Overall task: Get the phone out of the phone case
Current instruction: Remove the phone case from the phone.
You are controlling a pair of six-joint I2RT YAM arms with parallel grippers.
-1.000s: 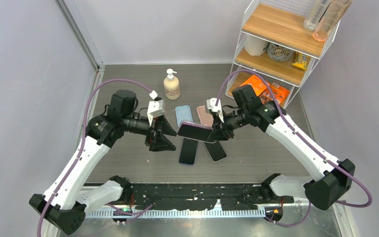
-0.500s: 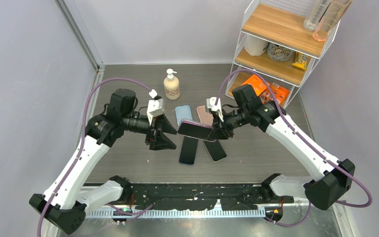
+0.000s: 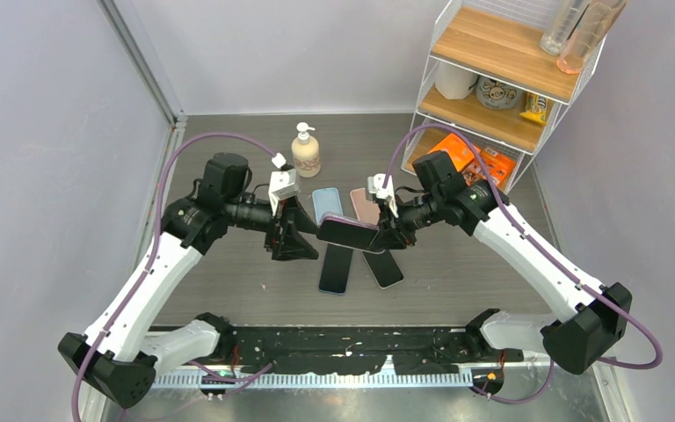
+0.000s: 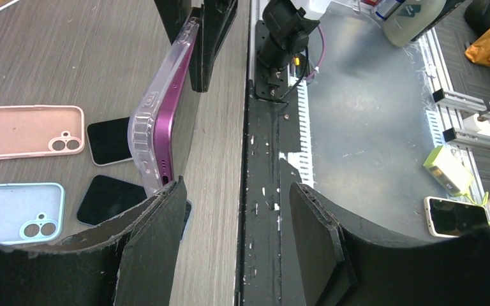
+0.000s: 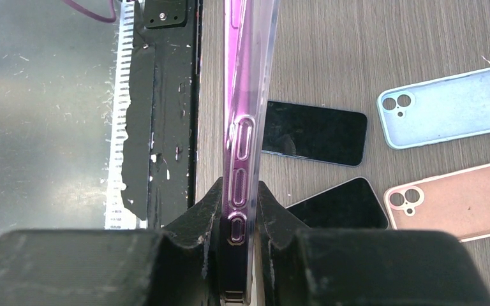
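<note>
A purple phone [image 3: 347, 232] in a clear phone case [image 4: 156, 108] hangs tilted above the table, edge-on in both wrist views. My right gripper [image 3: 387, 236] is shut on its right end, one finger on each flat face [image 5: 239, 191]. My left gripper [image 3: 309, 237] stands open just left of the phone's free end. In the left wrist view that end sits by the tip of one finger [image 4: 159, 223], outside the gap of the left gripper [image 4: 236, 188].
Two bare dark phones [image 3: 335, 268] [image 3: 384, 268] lie on the table under the held phone. Behind them lie an empty blue case [image 3: 326, 204] and a pink case [image 3: 362, 204]. A soap bottle [image 3: 306, 151] stands farther back, a wire shelf rack [image 3: 492, 79] at back right.
My left arm has moved slightly right, its open gripper still by the phone's free end. The right gripper and the phone have not moved.
</note>
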